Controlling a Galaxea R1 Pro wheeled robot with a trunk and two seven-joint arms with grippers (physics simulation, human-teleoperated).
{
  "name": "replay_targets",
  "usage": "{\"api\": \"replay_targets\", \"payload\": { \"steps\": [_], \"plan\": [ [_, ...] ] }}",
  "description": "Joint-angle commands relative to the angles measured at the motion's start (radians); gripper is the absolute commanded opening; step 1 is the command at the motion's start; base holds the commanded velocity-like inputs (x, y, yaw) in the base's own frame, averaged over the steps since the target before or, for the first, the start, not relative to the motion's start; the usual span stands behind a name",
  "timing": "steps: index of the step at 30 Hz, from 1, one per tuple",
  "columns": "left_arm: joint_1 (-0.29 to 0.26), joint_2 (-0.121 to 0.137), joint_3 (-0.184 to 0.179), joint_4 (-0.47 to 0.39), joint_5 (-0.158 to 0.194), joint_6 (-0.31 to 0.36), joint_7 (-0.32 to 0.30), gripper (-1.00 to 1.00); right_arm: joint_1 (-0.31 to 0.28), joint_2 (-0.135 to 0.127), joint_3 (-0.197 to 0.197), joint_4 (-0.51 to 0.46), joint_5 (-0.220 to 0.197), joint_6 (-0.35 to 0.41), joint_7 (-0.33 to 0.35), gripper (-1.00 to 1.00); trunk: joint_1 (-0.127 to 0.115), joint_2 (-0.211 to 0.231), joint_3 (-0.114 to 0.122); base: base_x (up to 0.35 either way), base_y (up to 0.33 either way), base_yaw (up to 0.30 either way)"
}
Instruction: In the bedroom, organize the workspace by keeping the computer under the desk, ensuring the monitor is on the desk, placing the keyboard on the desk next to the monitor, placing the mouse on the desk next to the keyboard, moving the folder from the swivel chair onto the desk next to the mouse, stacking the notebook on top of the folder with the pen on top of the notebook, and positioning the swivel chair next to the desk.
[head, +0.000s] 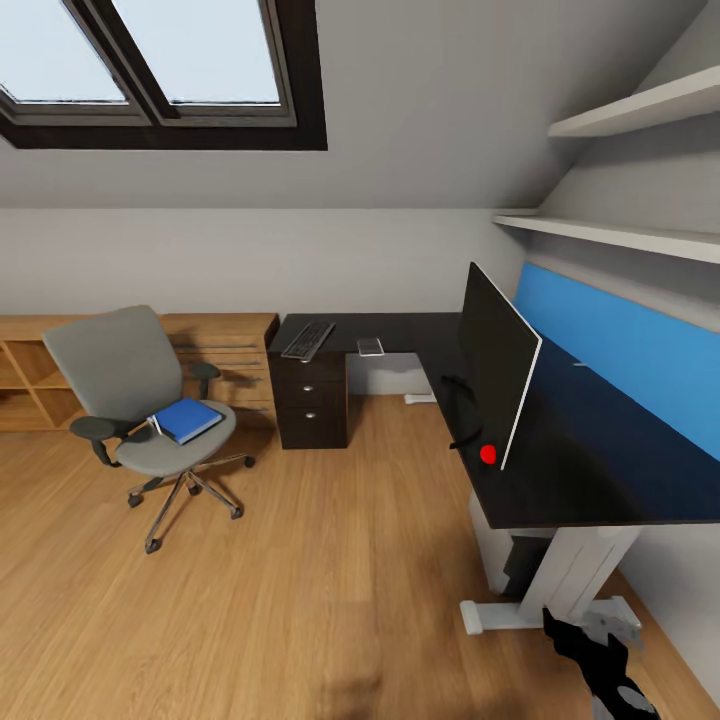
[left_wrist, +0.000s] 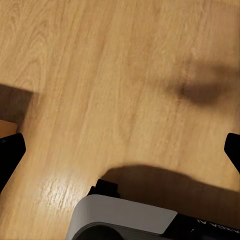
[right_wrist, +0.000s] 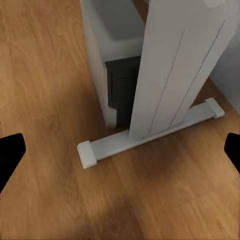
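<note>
lying flat on the swivel chair (head: 130, 385) seat, the folder (head: 188, 419)

Black right arm (head: 600, 665) with grey joint — white-shelled, black-trimmed base (left_wrist: 125, 220).

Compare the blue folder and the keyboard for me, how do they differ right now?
The folder is bright blue; the keyboard is grey with dark keys. The folder lies on the swivel chair's seat, while the keyboard already rests on the desk above the drawers. The folder is squarish, the keyboard long and narrow. Both lie flat.
</note>
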Motion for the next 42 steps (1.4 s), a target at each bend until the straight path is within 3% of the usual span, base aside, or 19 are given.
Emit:
{"api": "replay_targets", "payload": {
  "steps": [1, 6, 12, 15, 20, 25, 42],
  "plan": [
    [-0.001, 0.000, -0.002, 0.000, 0.001, -0.003, 0.004, 1.00, 0.002, -0.002, 0.002, -0.019, -0.009, 0.016, 0.001, 1.00, 0.000, -0.001, -0.001, 0.000, 0.000, 0.000],
    [-0.001, 0.000, -0.002, 0.000, 0.001, -0.002, 0.004, 1.00, 0.020, -0.009, 0.001, -0.126, -0.010, 0.091, 0.000, 1.00, 0.000, -0.001, -0.001, 0.000, 0.000, 0.000],
    [-0.001, 0.000, -0.002, 0.000, 0.002, -0.002, 0.004, 1.00, 0.035, -0.020, -0.035, -0.234, -0.013, 0.186, -0.001, 1.00, 0.000, -0.001, -0.001, 0.000, 0.000, 0.000],
    [-0.001, 0.000, -0.002, 0.000, 0.002, -0.002, 0.004, 1.00, 0.065, -0.031, -0.081, -0.352, -0.015, 0.291, -0.002, 1.00, 0.000, -0.001, -0.001, 0.000, 0.000, 0.000],
    [-0.001, -0.001, -0.001, 0.000, 0.002, -0.002, 0.004, 1.00, 0.129, -0.036, -0.121, -0.564, -0.014, 0.445, -0.002, 1.00, 0.000, -0.001, -0.001, 0.000, 0.000, 0.000],
    [-0.001, -0.002, -0.001, 0.000, 0.002, -0.002, 0.004, 1.00, 0.168, -0.036, -0.133, -0.703, -0.014, 0.516, -0.003, 1.00, 0.000, -0.001, -0.001, 0.000, 0.000, 0.000],
    [-0.001, -0.004, -0.001, 0.000, 0.002, -0.004, 0.002, 1.00, 0.183, -0.021, -0.145, -0.948, -0.008, 0.554, -0.001, 1.00, 0.000, -0.001, -0.001, 0.000, 0.000, 0.000]
  ]
}}
